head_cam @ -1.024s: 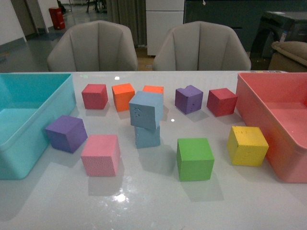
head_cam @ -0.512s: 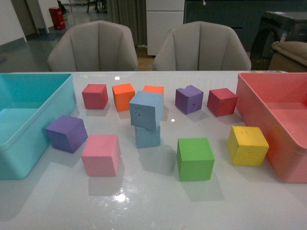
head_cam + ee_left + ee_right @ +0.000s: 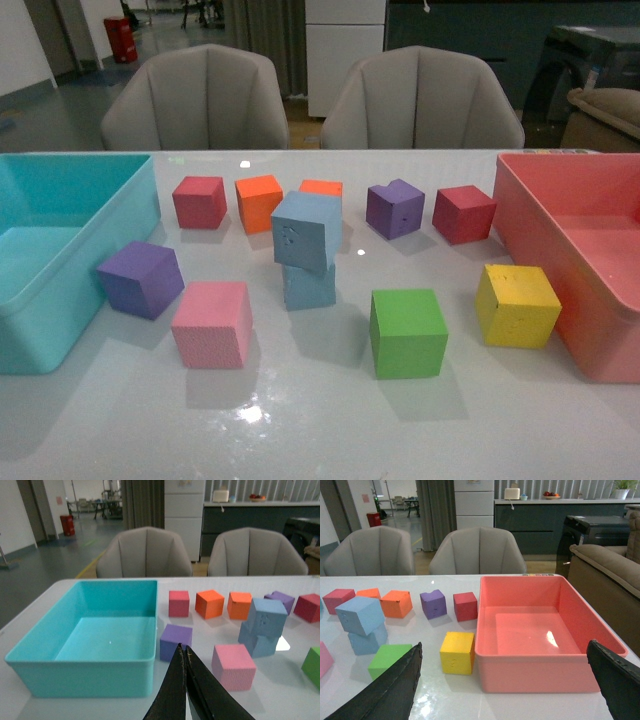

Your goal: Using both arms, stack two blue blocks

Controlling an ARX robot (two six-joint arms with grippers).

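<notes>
Upper blue block (image 3: 304, 231) sits tilted on lower blue block (image 3: 309, 285), mid-table; my left gripper (image 3: 184, 680) pressed together, right gripper (image 3: 510, 685) spread w/ nothing between.

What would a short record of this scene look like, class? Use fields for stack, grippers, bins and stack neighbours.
stack: upper blue block sits tilted and twisted on lower blue block
left gripper: shut, holding nothing
right gripper: open, holding nothing
bins: turquoise bin at left, red bin at right, nothing inside either
stack neighbours: pink cube, green cube
</notes>
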